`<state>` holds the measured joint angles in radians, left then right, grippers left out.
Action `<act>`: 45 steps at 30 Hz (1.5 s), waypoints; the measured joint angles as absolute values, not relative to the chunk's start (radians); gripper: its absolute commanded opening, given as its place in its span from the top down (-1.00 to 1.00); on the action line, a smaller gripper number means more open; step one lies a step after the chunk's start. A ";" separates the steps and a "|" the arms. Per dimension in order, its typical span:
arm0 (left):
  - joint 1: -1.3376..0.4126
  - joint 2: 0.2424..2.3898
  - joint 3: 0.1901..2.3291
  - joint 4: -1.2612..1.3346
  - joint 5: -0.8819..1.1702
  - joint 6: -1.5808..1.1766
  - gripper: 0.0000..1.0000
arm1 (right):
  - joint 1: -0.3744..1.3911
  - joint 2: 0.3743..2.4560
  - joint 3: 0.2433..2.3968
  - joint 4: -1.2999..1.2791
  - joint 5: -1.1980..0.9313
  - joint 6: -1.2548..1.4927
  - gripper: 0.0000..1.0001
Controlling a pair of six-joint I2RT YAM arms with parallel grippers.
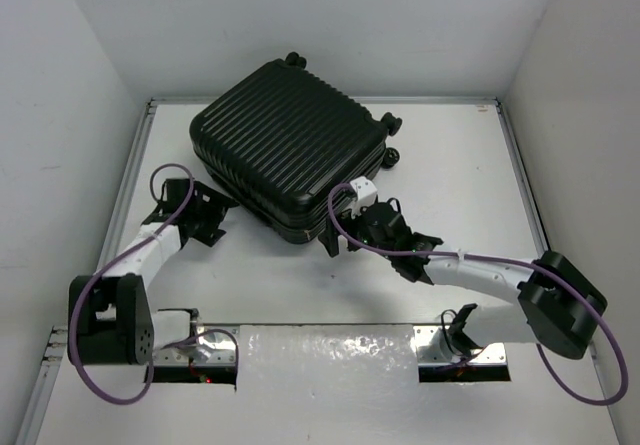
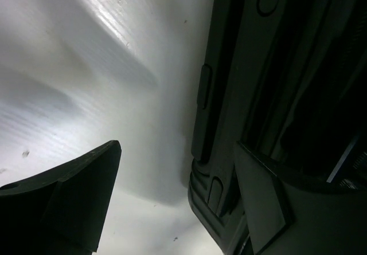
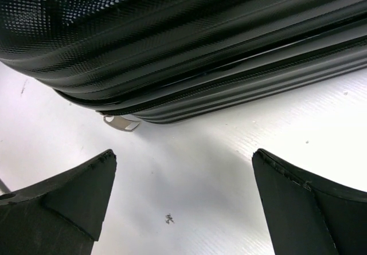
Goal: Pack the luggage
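Suitcase [image 1: 285, 135] and table [image 1: 450, 165] fill most of the overhead view. The black ribbed case lies flat and shut on the white surface, turned at a slant toward the far middle of the table, with its small wheels [image 1: 390, 122] on the far-right side. 2 arms reach in from the near edge, a purple cable [image 1: 100, 305] looping along each. The left gripper [image 1: 203, 215] sits low at the near-left corner of the suitcase. In its wrist view the jaws stand apart, with 1 finger [image 2: 69, 197] over bare table and well clear of the case. The other finger is in front of the case's dark edge, and whether it touches the shell cannot be told. The right gripper [image 1: 340, 233] is down by the near corner of the suitcase, beside the left one but well apart from it. Its jaws are spread wide with only white table between them, and the case lies just ahead of the fingertips, not touching them. That wrist view shows the closed zipper line [image 3: 229, 86] running between the 2 ribbed halves of the shell. A small metal zipper pull [image 3: 121, 123] hangs from it at the rounded corner — its tip is down near the table. Neither gripper holds anything.
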<state>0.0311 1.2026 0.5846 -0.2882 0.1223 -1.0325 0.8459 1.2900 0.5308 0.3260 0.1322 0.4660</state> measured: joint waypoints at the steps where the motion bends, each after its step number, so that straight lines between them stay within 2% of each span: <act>1: 0.028 1.221 0.585 -0.277 0.130 -1.028 -0.54 | 0.846 1.284 0.531 0.319 0.138 0.463 -0.97; 11: 0.027 1.356 0.616 -0.205 0.142 -0.966 -0.50 | 0.846 1.244 0.531 0.296 0.156 0.413 -0.97; 23: 0.020 1.240 0.612 -0.159 0.206 -0.896 -0.50 | 0.846 1.289 0.531 0.290 0.149 0.392 -0.97; 29: 0.022 1.278 0.614 -0.122 0.234 -0.899 -0.44 | 0.846 1.292 0.531 0.291 0.146 0.392 -0.97; 30: 0.022 1.293 0.615 -0.115 0.235 -0.897 -0.40 | 0.846 1.292 0.531 0.291 0.146 0.392 -0.97; 31: 0.022 1.311 0.615 -0.113 0.230 -0.897 -0.23 | 0.846 1.292 0.531 0.291 0.146 0.392 -0.97; 33: 0.020 1.373 0.615 -0.083 0.233 -0.904 -0.08 | 0.846 1.292 0.531 0.290 0.146 0.392 -0.97; 34: 0.018 1.395 0.615 -0.065 0.237 -0.909 0.06 | 0.846 1.292 0.531 0.290 0.146 0.391 -0.97; 38: 0.018 1.411 0.616 -0.025 0.248 -0.915 0.07 | 0.846 1.294 0.531 0.290 0.147 0.388 -0.97; 39: 0.018 1.415 0.616 -0.022 0.248 -0.915 0.21 | 0.846 1.296 0.531 0.291 0.147 0.385 -0.97; 40: 0.015 1.421 0.616 -0.017 0.249 -0.919 0.52 | 0.846 1.300 0.531 0.292 0.147 0.384 -0.97; 41: 0.012 1.430 0.617 -0.002 0.252 -0.928 0.65 | 0.846 1.306 0.531 0.293 0.146 0.381 -0.97; 42: 0.003 1.440 0.625 0.017 0.256 -0.927 0.87 | 0.846 1.315 0.532 0.292 0.145 0.377 -0.97; 43: -0.003 1.446 0.634 0.018 0.252 -0.925 1.00 | 0.846 1.328 0.534 0.290 0.142 0.369 -0.97; 45: -0.010 1.464 0.639 0.034 0.241 -0.934 1.00 | 0.846 1.369 0.552 0.282 0.128 0.353 -0.97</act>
